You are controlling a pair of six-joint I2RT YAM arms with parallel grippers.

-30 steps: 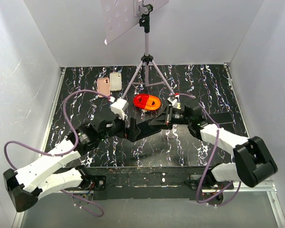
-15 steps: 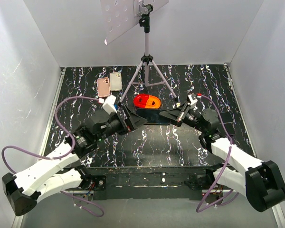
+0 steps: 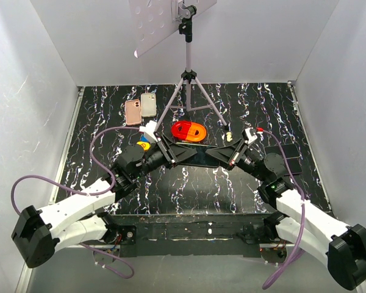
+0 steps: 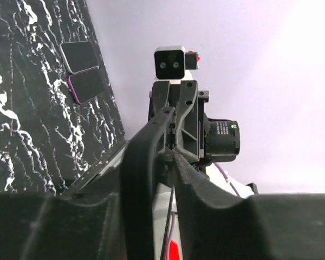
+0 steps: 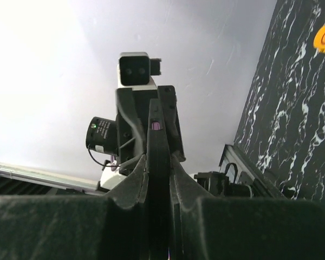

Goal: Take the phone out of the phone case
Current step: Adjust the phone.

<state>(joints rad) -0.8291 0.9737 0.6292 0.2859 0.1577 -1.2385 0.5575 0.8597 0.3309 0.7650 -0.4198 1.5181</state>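
Note:
A black phone (image 3: 192, 154) in its phone case hangs level above the middle of the table, held at both ends. My left gripper (image 3: 168, 153) is shut on the left end; in the left wrist view the case's black rim (image 4: 136, 184) bows out between the fingers (image 4: 206, 200) of that gripper (image 4: 170, 151). On the right end my right gripper (image 3: 223, 156) is shut. The right wrist view shows the phone (image 5: 158, 162) edge-on, squeezed between both pads, with a purple button (image 5: 156, 125) on its side.
A red-orange object (image 3: 189, 130) lies just behind the phone, below a tripod (image 3: 188, 91) carrying a white board. Two more phones (image 3: 133, 111) (image 3: 149, 104) lie at the back left. A small yellow and blue item (image 3: 144, 145) sits by the left wrist. Two dark phones lie on the right.
My left gripper went from wide open to shut on the phone's left end. Both arms shifted, and the phone now sits a little nearer and more level between them.

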